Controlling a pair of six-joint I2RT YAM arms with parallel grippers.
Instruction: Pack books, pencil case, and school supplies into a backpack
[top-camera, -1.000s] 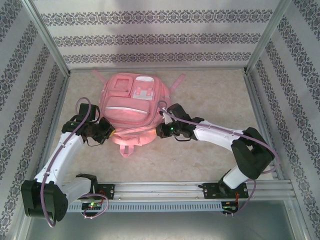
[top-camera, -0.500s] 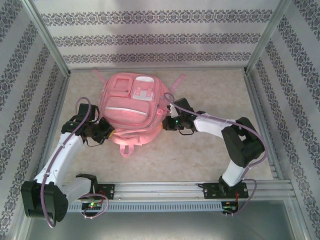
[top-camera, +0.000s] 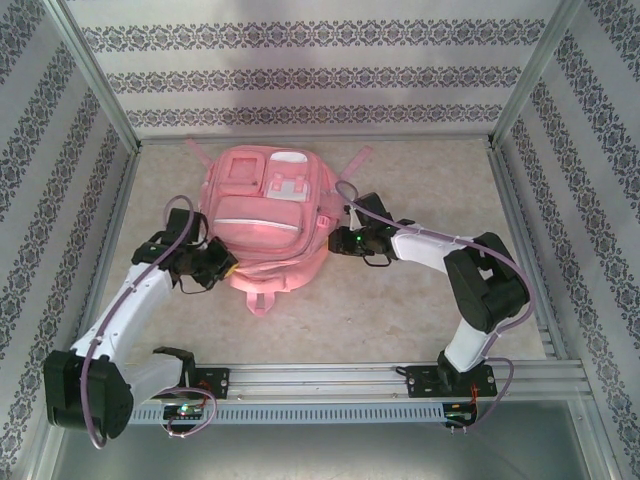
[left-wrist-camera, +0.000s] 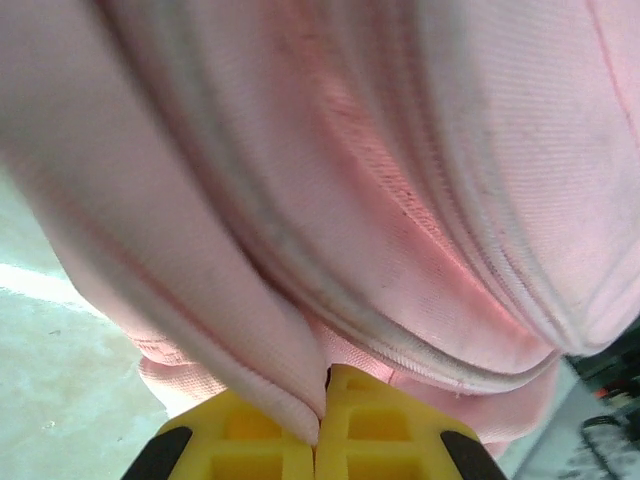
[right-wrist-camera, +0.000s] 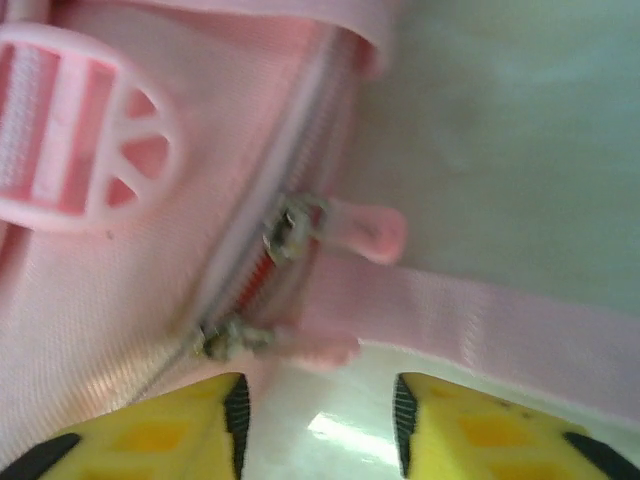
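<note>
Lying flat: backpack (top-camera: 262, 215). Left gripper (left-wrist-camera: 320, 432), at its 8 o'clock edge, clamped on a fabric fold. Right gripper (right-wrist-camera: 320, 415), at 4 o'clock, fingers apart before zipper pulls (right-wrist-camera: 290, 225).

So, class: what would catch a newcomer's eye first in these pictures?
The big pink backpack lies at the centre. The left end effector pinches a fold of its fabric at the near-left corner; the right end effector stands open before two zipper pulls on its right side.
</note>
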